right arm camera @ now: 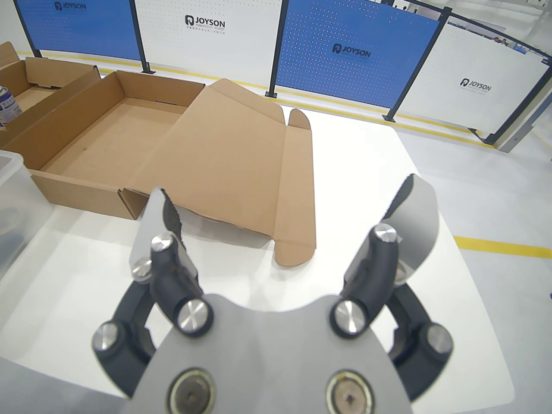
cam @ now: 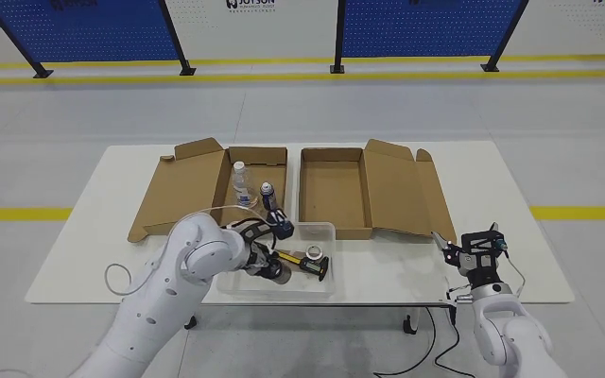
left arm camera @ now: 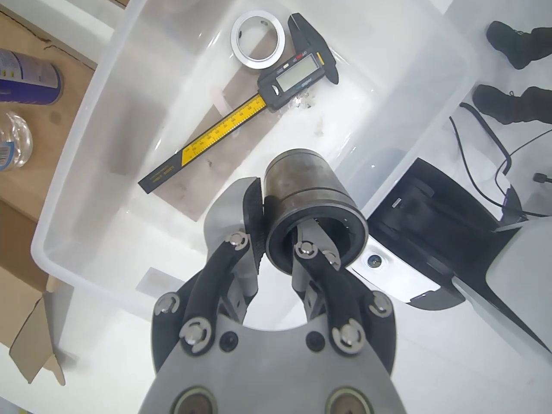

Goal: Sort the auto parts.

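At the clear bin, the left pincer is closed on a metal sleeve, one finger inside its bore. A caliper and a ring lie in the bin, not yet sorted. The left box holds a bottle and a can. The right pincer hangs wide open over the worktop.

Sleeve: dark grey metal, tarnished. Ring: bright silver. Caliper: black body, yellow scale with black graduations (grey display). Bin: clear, colourless. Box: plain brown. Can: blue and white. Table: white.
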Available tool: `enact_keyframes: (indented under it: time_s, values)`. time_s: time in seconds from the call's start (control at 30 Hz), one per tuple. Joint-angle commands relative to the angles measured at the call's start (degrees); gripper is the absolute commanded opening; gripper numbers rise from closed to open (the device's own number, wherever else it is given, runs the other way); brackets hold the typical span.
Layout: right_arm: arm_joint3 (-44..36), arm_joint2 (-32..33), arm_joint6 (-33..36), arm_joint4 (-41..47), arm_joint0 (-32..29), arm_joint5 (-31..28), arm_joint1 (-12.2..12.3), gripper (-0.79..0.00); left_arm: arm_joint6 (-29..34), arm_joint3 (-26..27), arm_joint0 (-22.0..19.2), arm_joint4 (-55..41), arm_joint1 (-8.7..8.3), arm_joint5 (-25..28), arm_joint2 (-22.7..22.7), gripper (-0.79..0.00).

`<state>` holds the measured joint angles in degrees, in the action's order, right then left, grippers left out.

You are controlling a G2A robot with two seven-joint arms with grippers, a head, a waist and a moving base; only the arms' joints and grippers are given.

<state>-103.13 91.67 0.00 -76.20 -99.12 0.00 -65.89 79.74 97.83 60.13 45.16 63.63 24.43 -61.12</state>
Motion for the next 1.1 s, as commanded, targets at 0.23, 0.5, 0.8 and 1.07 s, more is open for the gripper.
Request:
enact_keyframes:
  time_s: [0.23,0.5,0.8,1.07]
  values:
    - [0.0,0.0,0.0,0.0,0.0,0.0,0.0,0.0,-0.7,-0.9,-0.6,0.2,-0.75,0.0,-0.9,-0.785]
    - [0.0,0.0,0.0,0.0,0.0,0.0,0.0,0.0,-4.7,0.2,-2.0,2.7,-1.9,-2.7,-6.9,-0.785]
    - [0.0,0.0,0.0,0.0,0.0,0.0,0.0,0.0,-9.5,-0.9,-2.3,11.7,-2.9,-8.0,-11.4,-0.785]
    - [0.0,0.0,0.0,0.0,0.0,0.0,0.0,0.0,-13.2,-5.3,-4.9,22.1,-2.35,-14.6,-7.5,-0.785]
